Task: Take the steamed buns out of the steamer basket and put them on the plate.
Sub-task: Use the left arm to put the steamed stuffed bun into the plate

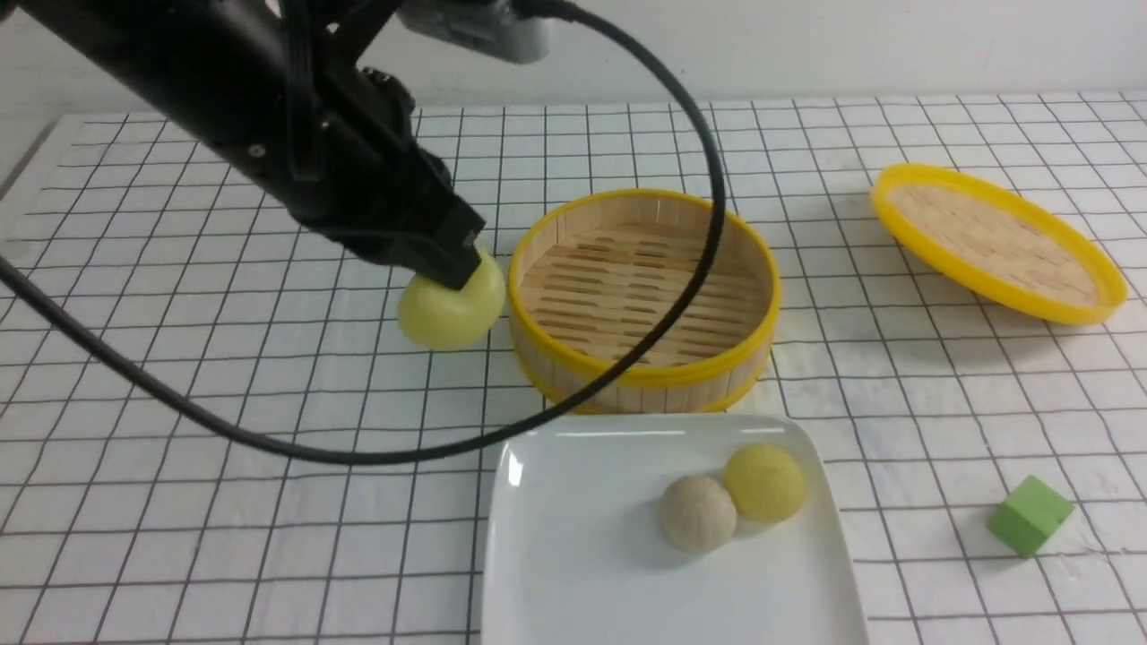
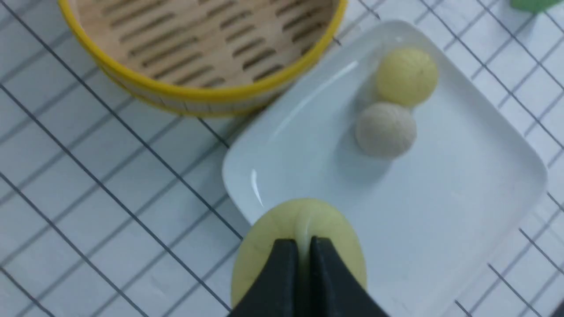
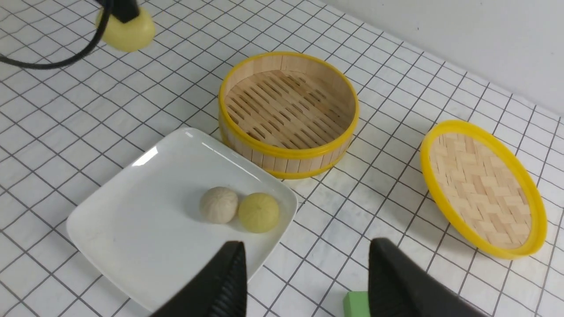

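Your left gripper [image 2: 303, 241] jaws pinch pale yellow round bun [image 1: 445, 315], airborne left of bamboo steamer basket [image 1: 645, 376], apparently outside edge of white square plate [image 1: 573, 555]. Plate's left half bare. Your right gripper [image 3: 308, 243] gapes, empty.

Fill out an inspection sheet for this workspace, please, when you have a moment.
Surface: white gridded cloth, lying flat.
Job's things: basket empty; beige bun and yellow bun side by side on plate; third bun outside the basket, not on plate.
Clutter: lid right of basket; green cube right of plate.
Tools: left tool shut on third bun; right tool open, empty.
Cables: black cable loops across basket in the front view.
Surroundings: white wall behind; nothing else seen.
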